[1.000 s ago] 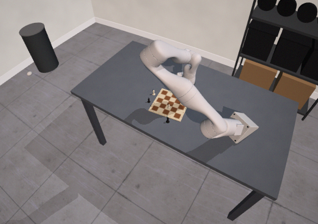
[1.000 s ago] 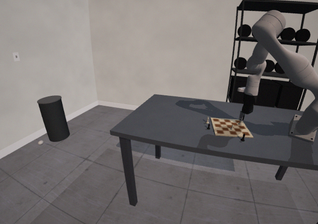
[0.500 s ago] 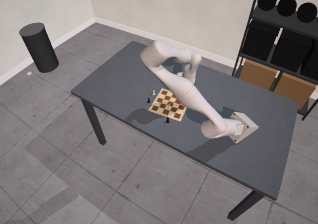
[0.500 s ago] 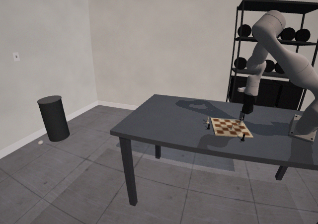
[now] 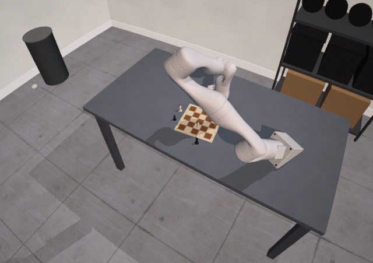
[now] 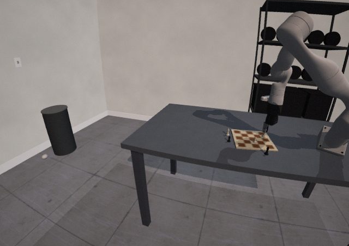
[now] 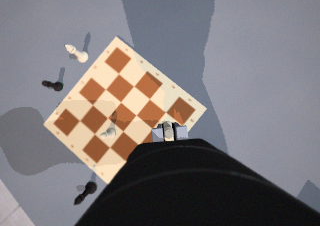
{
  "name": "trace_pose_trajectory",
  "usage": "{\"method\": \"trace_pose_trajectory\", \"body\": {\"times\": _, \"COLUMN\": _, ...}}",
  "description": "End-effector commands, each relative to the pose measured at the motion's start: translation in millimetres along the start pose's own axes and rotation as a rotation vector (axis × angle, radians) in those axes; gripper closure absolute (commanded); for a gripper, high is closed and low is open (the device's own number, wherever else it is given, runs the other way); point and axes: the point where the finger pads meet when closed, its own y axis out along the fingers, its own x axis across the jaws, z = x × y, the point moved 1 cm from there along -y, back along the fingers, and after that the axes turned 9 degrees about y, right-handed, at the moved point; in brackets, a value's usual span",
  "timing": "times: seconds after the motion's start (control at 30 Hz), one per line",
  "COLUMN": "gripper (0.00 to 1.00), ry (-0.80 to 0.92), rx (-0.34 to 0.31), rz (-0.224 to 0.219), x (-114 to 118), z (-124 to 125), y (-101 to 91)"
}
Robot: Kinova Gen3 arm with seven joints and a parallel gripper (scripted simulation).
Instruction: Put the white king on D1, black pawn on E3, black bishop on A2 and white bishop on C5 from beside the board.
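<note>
Gripper (image 7: 170, 131) clenched on a pale piece, probably the white king (image 7: 169, 128), low over the board (image 7: 100, 73) at its edge nearest the arm; exact square unreadable, contact with the board not discernible. One white piece (image 7: 108, 131) already standing on the board, identity too small to tell. Three pieces beside the board on the table (image 5: 135, 82): a white bishop (image 7: 76, 52) and a small black piece, likely the pawn (image 7: 52, 85), off one side; a taller black piece, likely the bishop (image 7: 85, 192), off another. Judged: first of four placements under way, none confirmed, three untouched.
</note>
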Motion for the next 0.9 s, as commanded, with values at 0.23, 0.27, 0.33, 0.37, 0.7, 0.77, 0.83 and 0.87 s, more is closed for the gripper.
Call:
{"method": "trace_pose_trajectory", "body": {"times": 0.23, "gripper": 1.0, "ry": -0.005, "rx": 0.01, "rz": 0.0, "x": 0.8, "z": 3.2, "y": -0.5}}
{"method": "trace_pose_trajectory", "body": {"times": 0.27, "gripper": 1.0, "ry": -0.005, "rx": 0.01, "rz": 0.0, "x": 0.8, "z": 3.2, "y": -0.5}}
{"method": "trace_pose_trajectory", "body": {"times": 0.33, "gripper": 1.0, "ry": -0.005, "rx": 0.01, "rz": 0.0, "x": 0.8, "z": 3.2, "y": -0.5}}
{"method": "trace_pose_trajectory", "body": {"times": 0.37, "gripper": 1.0, "ry": -0.005, "rx": 0.01, "rz": 0.0, "x": 0.8, "z": 3.2, "y": -0.5}}
{"method": "trace_pose_trajectory", "body": {"times": 0.7, "gripper": 1.0, "ry": -0.005, "rx": 0.01, "rz": 0.0, "x": 0.8, "z": 3.2, "y": -0.5}}
{"method": "trace_pose_trajectory", "body": {"times": 0.77, "gripper": 1.0, "ry": -0.005, "rx": 0.01, "rz": 0.0, "x": 0.8, "z": 3.2, "y": -0.5}}
{"method": "trace_pose_trajectory", "body": {"times": 0.83, "gripper": 0.84, "ry": -0.005, "rx": 0.01, "rz": 0.0, "x": 0.8, "z": 3.2, "y": -0.5}}
{"method": "trace_pose_trajectory", "body": {"times": 0.87, "gripper": 0.84, "ry": -0.005, "rx": 0.01, "rz": 0.0, "x": 0.8, "z": 3.2, "y": -0.5}}
